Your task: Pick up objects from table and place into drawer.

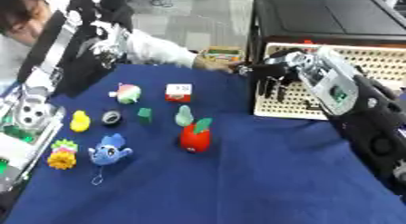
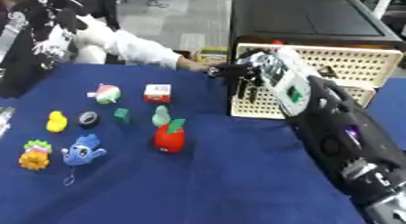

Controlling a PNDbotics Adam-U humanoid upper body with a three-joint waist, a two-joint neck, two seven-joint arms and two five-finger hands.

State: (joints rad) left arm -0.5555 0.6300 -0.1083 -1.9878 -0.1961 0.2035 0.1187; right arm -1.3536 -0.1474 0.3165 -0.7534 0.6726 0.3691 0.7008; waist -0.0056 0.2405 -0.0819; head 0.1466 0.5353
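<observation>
Up close, the right hand (image 1: 273, 75) hangs against the perforated drawer (image 1: 373, 69) front, its dark fingers too murky to tell whether they grip anything. Toys like the red apple (image 1: 195, 139) sit well to its left on the bench (image 1: 262, 173); the left hand is raised near the person.

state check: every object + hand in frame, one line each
right hand: raised at the front of the drawer unit, fingers hanging down, holding nothing
left hand: raised near the person
drawer unit: perforated cream fronts; open or shut unclear
red apple toy: upright on the cloth
blue fish toy: lying on the cloth
red and white cube: resting on the cloth
yellow duck: upright on the cloth
</observation>
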